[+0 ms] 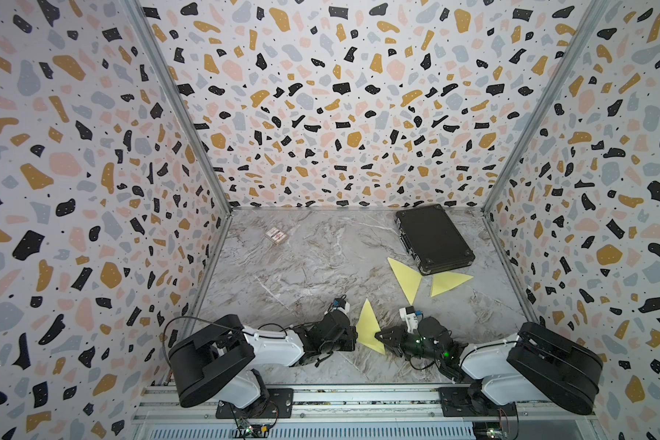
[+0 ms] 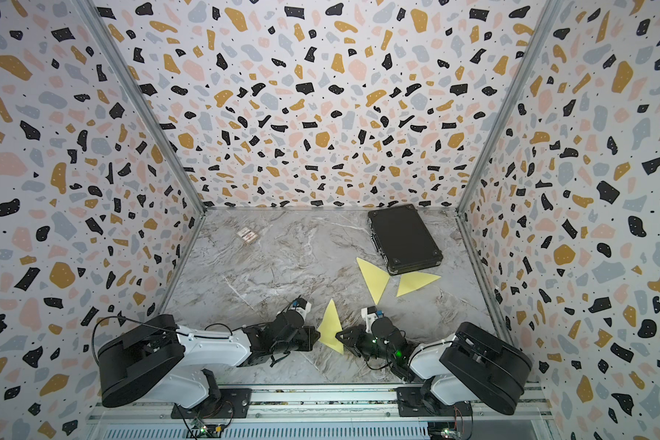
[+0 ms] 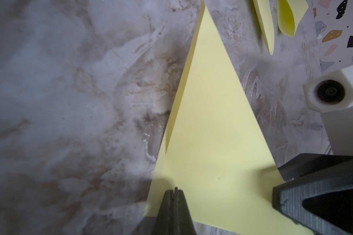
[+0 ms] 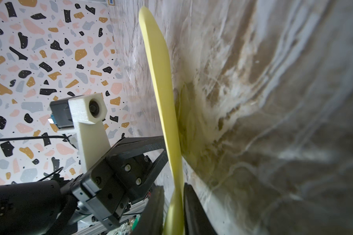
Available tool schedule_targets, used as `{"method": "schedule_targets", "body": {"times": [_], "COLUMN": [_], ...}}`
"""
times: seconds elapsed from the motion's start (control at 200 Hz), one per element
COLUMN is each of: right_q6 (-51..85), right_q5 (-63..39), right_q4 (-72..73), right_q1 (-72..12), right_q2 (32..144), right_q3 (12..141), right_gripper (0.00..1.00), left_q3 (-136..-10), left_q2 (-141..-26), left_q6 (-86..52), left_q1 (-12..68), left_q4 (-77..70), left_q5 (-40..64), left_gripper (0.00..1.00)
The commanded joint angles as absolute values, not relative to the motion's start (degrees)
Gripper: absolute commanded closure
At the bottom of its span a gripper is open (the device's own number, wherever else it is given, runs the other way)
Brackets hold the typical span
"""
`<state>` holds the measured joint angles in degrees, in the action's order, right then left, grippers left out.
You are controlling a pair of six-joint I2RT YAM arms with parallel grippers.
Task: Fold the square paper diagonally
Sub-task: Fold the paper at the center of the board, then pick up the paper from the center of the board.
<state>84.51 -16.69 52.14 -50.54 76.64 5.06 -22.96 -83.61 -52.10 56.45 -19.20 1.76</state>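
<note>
One folded paper [image 1: 368, 327]: left pincer [image 3: 175, 192] presses, right pincer [image 1: 378, 336] sits part open around the edge.

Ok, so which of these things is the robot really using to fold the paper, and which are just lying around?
For the job: the folded yellow paper, with the left gripper and the right gripper at its edges.

Just lying about: a yellow triangle by the black case, a second yellow triangle next to it, and a small box at the back.
</note>
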Motion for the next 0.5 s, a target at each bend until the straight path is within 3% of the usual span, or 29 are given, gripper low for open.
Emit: {"method": "schedule_targets", "body": {"times": [0.0, 0.075, 0.19, 0.496], "right_q6": [81.8, 81.3, 81.0, 80.5], "right_q5": [-16.5, -16.5, -15.8, -14.7], "right_q4": [43.1, 39.5, 35.2, 32.9], "right_q1": [-50.8, -50.9, -50.9, -53.3], "right_q2": [72.8, 70.6, 67.4, 67.7], "right_q3": [7.3, 7.9, 8.3, 10.7], "right_gripper": [0.81, 0.79, 0.63, 0.64], "left_q3": [-19.9, -20.0, -20.1, -20.2], "left_q2": [-87.5, -87.6, -88.0, -88.5], "left_q6": [-51.7, -51.7, -51.7, -51.8], "left_q1": [56.9, 56.9, 57.0, 57.0], "left_q4": [-1.7, -1.8, -2.0, -2.1], "left_q5": [0.4, 0.4, 0.4, 0.4], "left_gripper": [1.0, 1.0, 1.0, 1.0]}}
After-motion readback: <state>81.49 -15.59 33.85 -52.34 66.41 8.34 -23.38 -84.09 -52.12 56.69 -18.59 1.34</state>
